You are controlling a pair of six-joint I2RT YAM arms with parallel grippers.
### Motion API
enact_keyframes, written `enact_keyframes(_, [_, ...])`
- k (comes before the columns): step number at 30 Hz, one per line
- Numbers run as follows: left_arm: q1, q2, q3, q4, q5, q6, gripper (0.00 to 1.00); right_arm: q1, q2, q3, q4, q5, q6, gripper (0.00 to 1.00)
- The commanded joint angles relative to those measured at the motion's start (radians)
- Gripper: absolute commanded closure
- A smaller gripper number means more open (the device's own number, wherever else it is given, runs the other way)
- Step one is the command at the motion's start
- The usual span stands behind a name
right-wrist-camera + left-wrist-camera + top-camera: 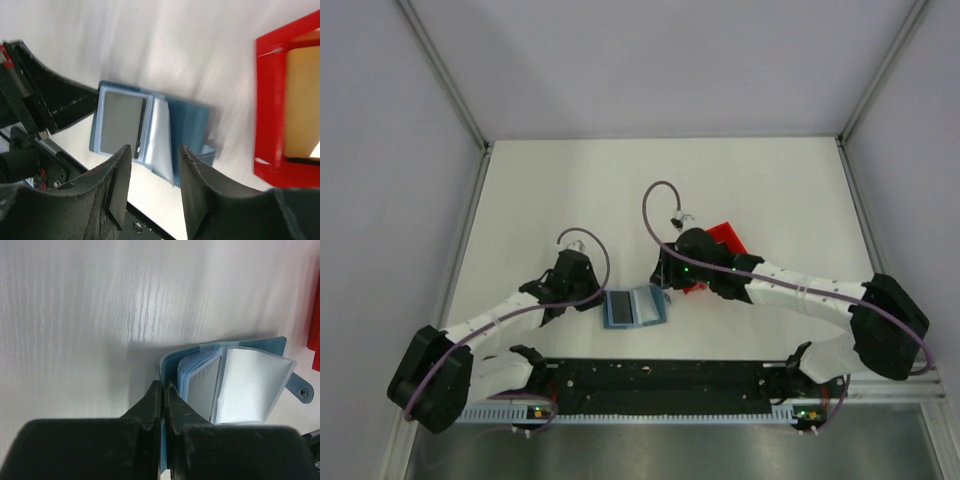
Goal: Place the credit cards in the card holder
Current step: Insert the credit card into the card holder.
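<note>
The white, faintly grained surface lies between pale walls, with a black base rail along its near edge. The left arm, white with black joints, reaches from the near left corner toward the middle. The right arm, built the same, comes in from the near right.

A red plastic bin, rectangular with raised walls, sits on the surface under the right arm's wrist, which covers part of it in the overhead view. A gold-tan plastic card lies flat on the bin's floor.

The teal-blue folding card holder lies open near the middle of the surface, close to the bin on its near-left side but apart from it. Its shiny clear pockets are fanned upward, and its snap tab sticks out toward the bin. The front pocket faces up as a grey panel; whether a card sits inside it cannot be told.

The left claw is pressed together on the edge of the holder's teal cover, with a strip of that cover caught between its black fingers. The right claw hangs over the open holder, its fingers spread with nothing between them.
</note>
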Motion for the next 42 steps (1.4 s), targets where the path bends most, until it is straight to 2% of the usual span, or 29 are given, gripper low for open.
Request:
enact_keyframes(1, [0.0, 0.006, 0.047, -0.044, -0.002, 0.022, 1.0, -0.093, -0.108, 0.042, -0.07, -0.03, -0.074, 0.58])
enact_keyframes(4, [-0.001, 0.028, 0.046, -0.042, 0.005, 0.021, 1.0, -0.089, -0.079, 0.074, -0.06, -0.16, -0.083, 0.58])
enact_keyframes(7, [-0.001, 0.043, 0.038, -0.03, 0.005, 0.016, 1.0, -0.064, 0.011, 0.076, 0.056, -0.286, -0.003, 0.57])
enact_keyframes(10, [-0.001, 0.052, 0.035, -0.024, -0.003, 0.013, 1.0, -0.03, 0.111, 0.088, 0.162, -0.337, 0.076, 0.57])
enact_keyframes(15, [-0.001, 0.049, 0.038, -0.018, 0.003, 0.013, 1.0, -0.001, 0.238, 0.12, 0.228, -0.368, 0.132, 0.56])
enact_keyframes(25, [-0.001, 0.054, 0.044, -0.016, 0.012, 0.025, 1.0, 0.005, 0.352, 0.128, 0.291, -0.293, 0.138, 0.54])
enact_keyframes(28, [-0.001, 0.062, 0.043, -0.002, 0.017, 0.028, 1.0, 0.005, 0.398, 0.172, 0.263, -0.289, 0.124, 0.54])
enact_keyframes(32, [0.0, 0.066, 0.043, 0.002, 0.015, 0.033, 1.0, 0.006, 0.43, 0.175, 0.325, -0.332, 0.15, 0.54])
enact_keyframes(36, [0.0, 0.066, 0.049, 0.001, 0.012, 0.036, 1.0, 0.006, 0.438, 0.175, 0.317, -0.334, 0.159, 0.56])
enact_keyframes(42, [0.0, 0.066, 0.053, -0.002, 0.003, 0.038, 1.0, 0.0, 0.351, 0.146, 0.199, -0.191, 0.117, 0.55])
